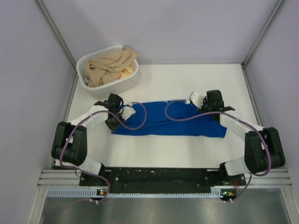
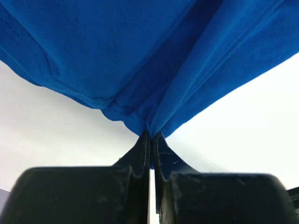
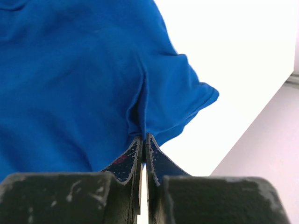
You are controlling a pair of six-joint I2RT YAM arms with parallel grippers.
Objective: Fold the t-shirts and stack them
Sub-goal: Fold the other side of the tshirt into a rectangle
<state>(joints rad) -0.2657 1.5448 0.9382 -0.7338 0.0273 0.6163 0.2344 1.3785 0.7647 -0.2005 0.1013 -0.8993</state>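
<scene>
While the white plastic basket (image 1: 82, 71) at far-left of the table (image 1: 187, 84) holds crumpled beige cloth (image 1: 106, 65), the royal-blue t-shirt (image 1: 168, 122) lies mid-table btwn both arms: soft knit, bunched into a long creased strip. Its left end is clamped in the left gripper (image 2: 150, 136), and the right gripper (image 3: 144, 138) is pinched tight on a fold nr the sleeve.

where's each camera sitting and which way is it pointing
Top external: above and behind the bases, looking down at the table; both arms show.
Left wrist: on the left hand, looking along its shut fingers at the t-shirt.
Right wrist: same on the right hand.
Shared: all three see the blue t-shirt.
</scene>
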